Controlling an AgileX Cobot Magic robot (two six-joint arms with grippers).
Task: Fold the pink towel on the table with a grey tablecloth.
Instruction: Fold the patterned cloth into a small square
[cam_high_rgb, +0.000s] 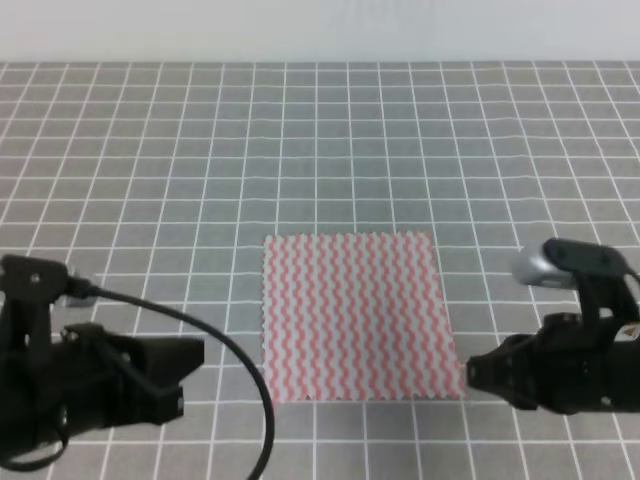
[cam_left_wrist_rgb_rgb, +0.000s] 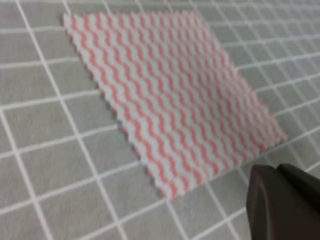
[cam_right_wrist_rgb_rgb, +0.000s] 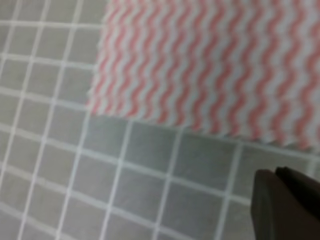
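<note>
Exterior high view: pink towel (cam_high_rgb: 355, 315) lies flat, unfolded on the grey tablecloth (cam_high_rgb: 320, 150). Left gripper (cam_high_rgb: 195, 360) and right gripper (cam_high_rgb: 472, 372) flank it; jaw state indeterminate. Recommend pinching near-edge corners simultaneously.

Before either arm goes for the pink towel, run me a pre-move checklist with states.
1. Pink towel lies flat and unfolded: ok.
2. Towel fully on the grey tablecloth: ok.
3. Left gripper clear of the towel, off its left edge: ok.
4. Right gripper at the near right corner, contact: cannot tell.
5. Jaws open on both: cannot tell.
6. Nothing lying on the towel: ok.
</note>
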